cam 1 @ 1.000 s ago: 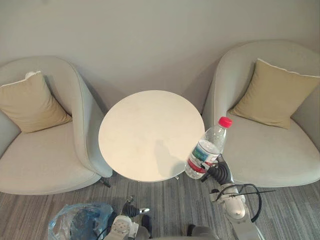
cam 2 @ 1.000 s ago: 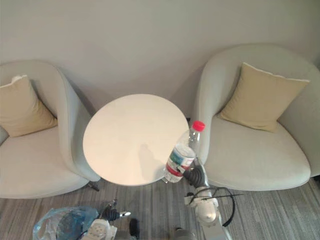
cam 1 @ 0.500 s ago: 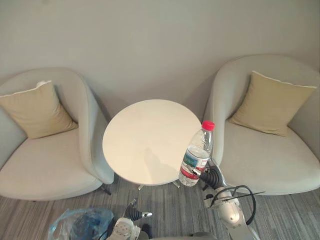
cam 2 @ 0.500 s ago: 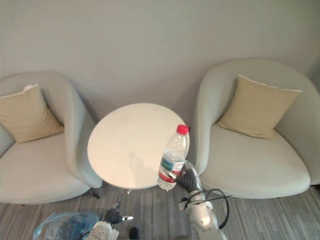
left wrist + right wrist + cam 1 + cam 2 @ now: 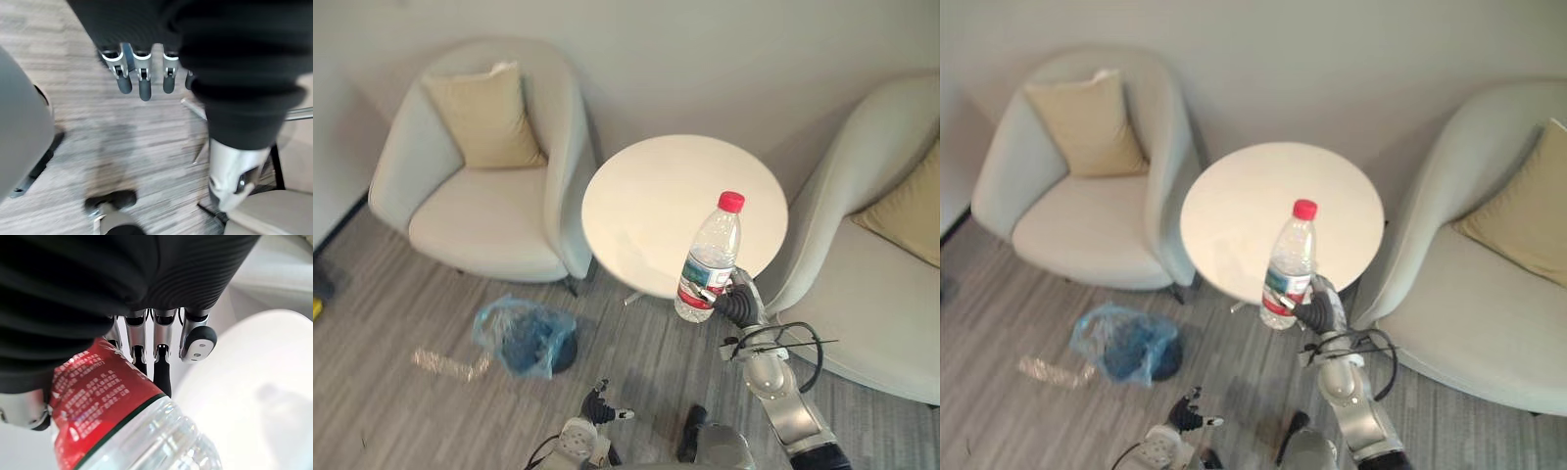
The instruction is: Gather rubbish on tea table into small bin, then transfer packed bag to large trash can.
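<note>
Left eye view has swung since half a second ago, so the round white table (image 5: 651,191) now sits at upper centre. My right hand (image 5: 736,305) still clenches the clear plastic bottle with red cap (image 5: 709,262), upright at the table's lower right edge. My left hand (image 5: 599,406), at bottom centre, hangs relaxed. At lower left a small bin lined with a blue bag (image 5: 524,338) stands on grey striped carpet (image 5: 391,294), below a pale armchair (image 5: 489,211).

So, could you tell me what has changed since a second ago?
The head camera has swung to the robot's left, so the whole scene shifted; the blue-bagged bin on the floor now shows fully. Nothing was picked up or released. The right hand still grips the water bottle upright by the tea table; the left hand stays low and open.
</note>
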Motion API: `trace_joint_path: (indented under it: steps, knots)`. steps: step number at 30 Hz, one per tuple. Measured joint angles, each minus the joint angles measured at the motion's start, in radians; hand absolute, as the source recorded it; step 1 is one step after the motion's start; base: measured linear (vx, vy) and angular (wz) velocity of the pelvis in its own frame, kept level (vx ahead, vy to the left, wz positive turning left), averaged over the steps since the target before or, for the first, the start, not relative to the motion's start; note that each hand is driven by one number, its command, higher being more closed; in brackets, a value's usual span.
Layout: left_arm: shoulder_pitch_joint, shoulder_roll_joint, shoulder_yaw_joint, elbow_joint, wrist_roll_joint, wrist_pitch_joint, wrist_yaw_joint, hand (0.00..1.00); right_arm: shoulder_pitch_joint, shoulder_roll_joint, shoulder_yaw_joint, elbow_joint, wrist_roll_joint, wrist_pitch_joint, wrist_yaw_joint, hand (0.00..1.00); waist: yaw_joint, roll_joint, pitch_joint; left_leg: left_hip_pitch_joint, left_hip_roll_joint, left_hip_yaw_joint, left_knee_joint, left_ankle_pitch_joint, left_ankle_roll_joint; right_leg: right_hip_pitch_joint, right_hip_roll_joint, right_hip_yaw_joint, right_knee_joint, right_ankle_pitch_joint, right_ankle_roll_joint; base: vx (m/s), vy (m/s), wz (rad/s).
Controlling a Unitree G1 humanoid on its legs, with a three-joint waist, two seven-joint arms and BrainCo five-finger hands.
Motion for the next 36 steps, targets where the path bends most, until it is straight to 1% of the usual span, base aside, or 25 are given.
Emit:
trace_joint_path:
  steps: [1,2,3,5,6,7,8,9,12,13,14,17,18,20,22,23,25,26,28,29,30,31,33,35,36]
  knots:
    - [0.009,0.0,0.021,0.001,0.005,-0.002,0.001,0.0,0.004,0.018,0.019,0.016,-0.001,0.0,0.001,1.0,-0.001,0.004,-0.003,0.007,-0.019,-0.021,-0.017,0.0,0.011,-0.002,-0.005,0.033,0.006,0.002,0.007,-0.19,0.092,0.28]
    - [0.011,0.008,0.023,0.003,0.006,-0.001,0.001,0.0,0.012,0.034,0.016,0.03,-0.002,0.002,0.003,1.0,-0.011,0.001,-0.003,-0.002,-0.036,-0.051,-0.027,0.003,0.025,-0.014,-0.002,0.12,0.025,-0.011,0.017,-0.16,0.07,0.48]
    - [0.011,0.012,0.024,0.003,0.006,-0.001,0.001,0.0,0.02,0.037,0.011,0.033,-0.002,0.002,0.004,1.0,-0.015,-0.001,-0.004,-0.011,-0.043,-0.072,-0.028,0.003,0.026,-0.017,0.002,0.164,0.033,-0.02,0.023,-0.1,0.025,0.92]
    - [0.01,0.013,0.034,-0.001,0.007,-0.002,0.001,0.0,0.056,0.04,-0.004,0.047,-0.002,0.004,0.011,1.0,-0.019,-0.009,-0.001,-0.035,-0.067,-0.158,-0.03,0.009,0.042,-0.017,0.036,0.291,0.05,-0.094,0.043,-0.06,-0.074,1.04]
    - [0.01,0.014,0.04,-0.001,0.008,-0.002,0.001,0.0,0.065,0.041,-0.004,0.05,-0.002,0.004,0.014,1.0,-0.019,-0.013,0.001,-0.037,-0.071,-0.174,-0.033,0.011,0.043,-0.017,0.049,0.329,0.059,-0.119,0.048,-0.01,-0.134,1.11]
    - [0.012,0.017,0.052,0.001,0.018,-0.002,0.001,0.0,0.084,0.041,-0.007,0.061,-0.002,0.004,0.019,1.0,-0.023,-0.025,0.001,-0.042,-0.086,-0.218,-0.046,0.024,0.052,-0.019,0.073,0.397,0.09,-0.163,0.058,0.05,-0.119,1.2]
    - [0.012,0.016,0.052,0.003,0.022,-0.002,0.001,0.0,0.104,0.041,-0.016,0.062,-0.002,0.004,0.022,1.0,-0.025,-0.029,-0.002,-0.051,-0.099,-0.254,-0.056,0.044,0.054,-0.018,0.089,0.425,0.109,-0.195,0.059,0.07,-0.108,1.23]
    - [0.012,0.016,0.052,0.003,0.022,-0.003,0.001,0.0,0.113,0.041,-0.022,0.062,-0.002,0.004,0.023,1.0,-0.025,-0.032,-0.004,-0.058,-0.102,-0.271,-0.06,0.052,0.055,-0.019,0.092,0.434,0.115,-0.203,0.054,0.1,-0.077,1.05]
    - [0.006,0.016,0.062,0.009,0.022,-0.003,0.002,0.0,0.12,0.041,-0.03,0.067,-0.001,0.005,0.03,1.0,-0.018,-0.034,-0.011,-0.086,-0.119,-0.335,-0.06,0.077,0.052,-0.008,0.071,0.37,0.116,-0.212,0.053,0.13,-0.019,0.84]
    - [0.006,0.017,0.063,0.009,0.022,-0.003,0.002,0.0,0.121,0.041,-0.03,0.067,-0.001,0.005,0.033,1.0,-0.013,-0.037,-0.015,-0.098,-0.124,-0.354,-0.06,0.081,0.05,-0.002,0.064,0.347,0.116,-0.202,0.039,0.15,-0.013,0.64]
    - [0.006,0.017,0.063,0.009,0.022,-0.003,0.002,0.0,0.12,0.041,-0.03,0.067,0.0,0.005,0.037,1.0,-0.007,-0.038,-0.015,-0.099,-0.125,-0.361,-0.059,0.084,0.049,0.01,0.064,0.341,0.107,-0.2,0.036,0.22,0.012,0.72]
    - [0.009,0.022,0.063,0.009,0.022,-0.003,0.003,0.0,0.121,0.051,-0.027,0.067,0.0,0.005,0.044,1.0,0.0,-0.047,-0.023,-0.097,-0.131,-0.363,-0.053,0.084,0.049,0.053,0.062,0.343,0.072,-0.199,0.037,0.2,0.043,0.49]
    - [0.009,0.026,0.064,0.009,0.021,-0.003,0.003,0.0,0.119,0.054,-0.022,0.067,0.002,0.005,0.045,1.0,0.004,-0.051,-0.027,-0.101,-0.134,-0.362,-0.032,0.081,0.052,0.064,0.06,0.343,0.065,-0.198,0.037,0.2,0.047,0.54]
    - [0.008,0.031,0.065,0.001,0.019,-0.003,0.004,0.0,0.118,0.055,-0.018,0.067,0.004,0.002,0.046,1.0,0.006,-0.051,-0.031,-0.162,-0.132,-0.344,0.067,0.061,0.054,0.065,0.058,0.335,0.071,-0.193,0.037,0.15,0.05,0.57]
    - [0.01,0.035,0.065,-0.025,0.009,-0.003,0.004,0.0,0.136,0.047,-0.021,0.067,0.005,0.003,0.045,1.0,0.007,-0.051,-0.029,-0.236,-0.11,-0.241,0.247,0.047,0.063,0.109,0.047,0.302,0.075,-0.191,0.035,0.08,0.059,0.78]
    - [0.011,0.036,0.065,-0.031,0.002,-0.003,0.004,0.0,0.143,0.046,-0.021,0.067,0.005,0.003,0.044,1.0,0.008,-0.05,-0.028,-0.238,-0.098,-0.204,0.276,0.047,0.063,0.127,0.047,0.293,0.075,-0.191,0.035,0.09,0.036,0.63]
    - [0.029,0.039,0.075,-0.05,-0.013,-0.004,0.005,0.0,0.17,0.041,-0.02,0.066,0.007,0.002,0.037,1.0,0.016,-0.049,-0.034,-0.236,-0.06,-0.09,0.343,0.048,0.064,0.168,0.047,0.275,0.083,-0.194,0.031,0.09,0.027,0.41]
    - [0.035,0.036,0.096,-0.056,-0.017,-0.004,0.005,0.0,0.17,0.043,-0.021,0.066,0.006,0.002,0.036,1.0,0.027,-0.052,-0.042,-0.24,-0.059,-0.075,0.336,0.048,0.064,0.171,0.042,0.274,0.081,-0.194,0.031,0.06,0.018,0.2]
    - [0.034,0.04,0.104,-0.063,-0.016,-0.003,0.004,0.0,0.161,0.049,-0.022,0.061,0.006,0.002,0.034,1.0,0.031,-0.055,-0.043,-0.27,-0.064,-0.073,0.344,0.05,0.066,0.169,0.033,0.269,0.05,-0.193,0.032,0.05,0.024,0.19]
    - [0.03,0.042,0.11,-0.065,-0.016,-0.004,0.005,0.0,0.156,0.053,-0.023,0.062,0.006,0.003,0.032,1.0,0.033,-0.066,-0.032,-0.302,-0.064,-0.066,0.355,0.021,0.082,0.175,0.023,0.272,0.03,-0.194,0.032,0.04,0.03,0.29]
    - [0.028,0.039,0.111,-0.065,-0.015,-0.004,0.005,0.0,0.149,0.048,-0.025,0.063,0.006,0.005,0.031,1.0,0.034,-0.056,-0.029,-0.301,-0.062,-0.072,0.305,0.006,0.093,0.176,0.024,0.275,0.028,-0.194,0.033,0.02,0.046,0.27]
    - [0.03,0.03,0.1,-0.065,-0.012,-0.003,0.005,0.0,0.145,0.042,-0.04,0.064,0.006,0.006,0.023,1.0,0.029,-0.034,-0.03,-0.284,-0.034,-0.078,0.182,0.091,0.093,0.172,0.045,0.272,0.037,-0.199,0.04,0.05,0.073,0.14]
    - [0.03,0.04,0.102,-0.068,-0.006,-0.004,0.007,0.0,0.129,0.049,-0.039,0.071,0.005,0.012,0.02,1.0,0.035,-0.035,-0.03,-0.263,-0.048,-0.072,0.153,0.086,0.099,0.166,0.036,0.275,0.049,-0.201,0.042,0.06,0.073,0.06]
    - [0.02,0.052,0.101,-0.068,0.002,-0.003,0.006,0.0,0.101,0.063,-0.02,0.072,0.004,0.012,0.02,1.0,0.039,-0.054,-0.021,-0.232,-0.062,-0.062,0.127,0.083,0.101,0.161,0.023,0.293,0.078,-0.201,0.043,0.03,0.034,-0.11]
    - [0.02,0.051,0.101,-0.065,0.003,-0.002,0.006,0.0,0.096,0.065,-0.017,0.072,0.004,0.011,0.02,1.0,0.041,-0.054,-0.021,-0.221,-0.064,-0.055,0.119,0.078,0.108,0.157,0.019,0.302,0.097,-0.202,0.044,0.02,0.038,-0.29]
